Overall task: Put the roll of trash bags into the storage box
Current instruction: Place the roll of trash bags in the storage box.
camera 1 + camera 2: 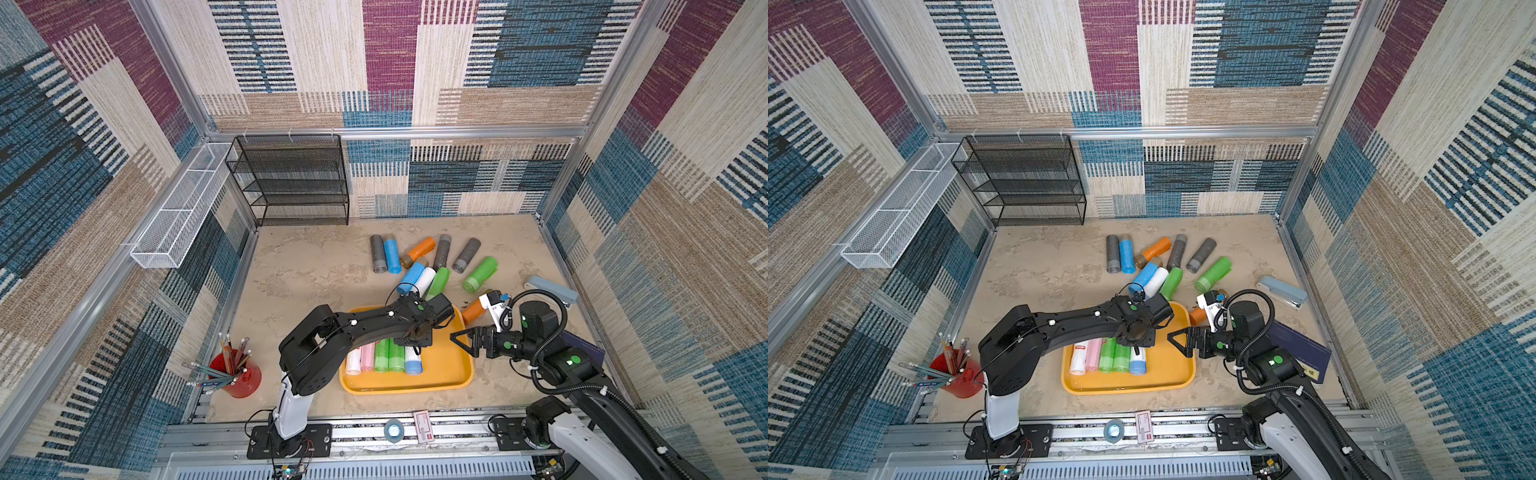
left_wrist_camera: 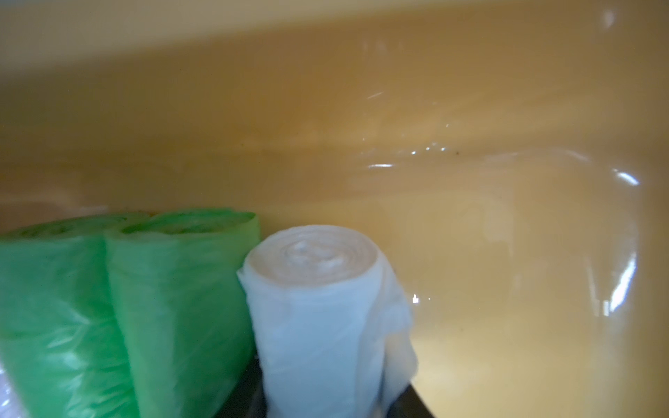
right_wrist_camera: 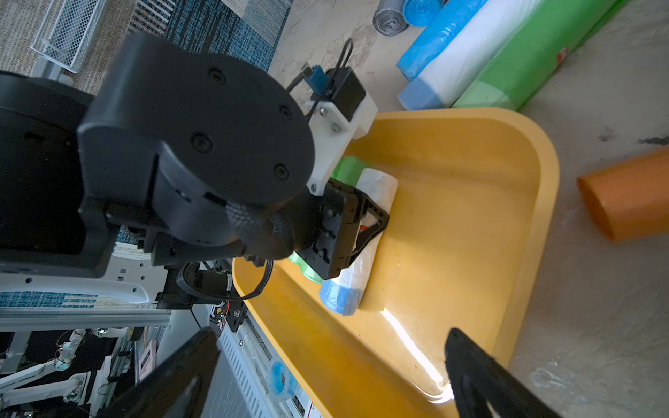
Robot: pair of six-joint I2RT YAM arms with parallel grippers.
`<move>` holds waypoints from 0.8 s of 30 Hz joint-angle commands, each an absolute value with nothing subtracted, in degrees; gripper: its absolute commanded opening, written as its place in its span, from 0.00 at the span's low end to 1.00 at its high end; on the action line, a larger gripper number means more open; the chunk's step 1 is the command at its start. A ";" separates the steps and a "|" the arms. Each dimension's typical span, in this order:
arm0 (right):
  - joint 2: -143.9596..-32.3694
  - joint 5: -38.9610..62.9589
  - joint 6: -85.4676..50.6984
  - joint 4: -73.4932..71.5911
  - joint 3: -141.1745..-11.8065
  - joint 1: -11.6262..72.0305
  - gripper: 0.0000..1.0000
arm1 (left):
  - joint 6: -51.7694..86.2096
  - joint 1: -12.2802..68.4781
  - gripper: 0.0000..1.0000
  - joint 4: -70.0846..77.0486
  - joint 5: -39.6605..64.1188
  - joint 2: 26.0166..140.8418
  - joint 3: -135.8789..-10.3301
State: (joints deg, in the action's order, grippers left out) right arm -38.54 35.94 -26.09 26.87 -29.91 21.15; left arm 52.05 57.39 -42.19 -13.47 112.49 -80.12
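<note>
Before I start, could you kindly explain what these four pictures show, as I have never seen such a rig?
The left arm and right arm are robots at a table, each ending in a claw. Two pictures look down from overhead; two come from cameras on the wrists. A yellow tray holds five rolls; more rolls lie loose beyond it. The left claw sits around the white-and-blue roll lying in the tray; how firmly, I cannot tell. The right claw is open and empty nearby.

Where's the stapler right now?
In both top views the stapler lies on the table, far right side, just right of the green roll that sits apart from the others.
</note>
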 commanded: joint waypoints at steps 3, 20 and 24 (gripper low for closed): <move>-38.50 35.99 -26.09 26.06 -29.84 21.13 0.99 | 51.39 57.26 0.41 -44.51 -14.94 112.50 -80.75; -38.23 36.04 -26.01 26.02 -29.88 21.17 0.99 | 51.17 57.28 0.50 -45.35 -15.64 110.96 -81.35; -38.06 35.99 -26.02 26.02 -29.72 21.16 0.99 | 51.11 57.30 0.53 -45.47 -15.64 110.47 -81.47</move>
State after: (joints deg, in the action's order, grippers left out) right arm -38.20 35.94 -26.09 26.89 -29.82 21.12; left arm 52.05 57.39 -43.27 -13.69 111.20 -80.90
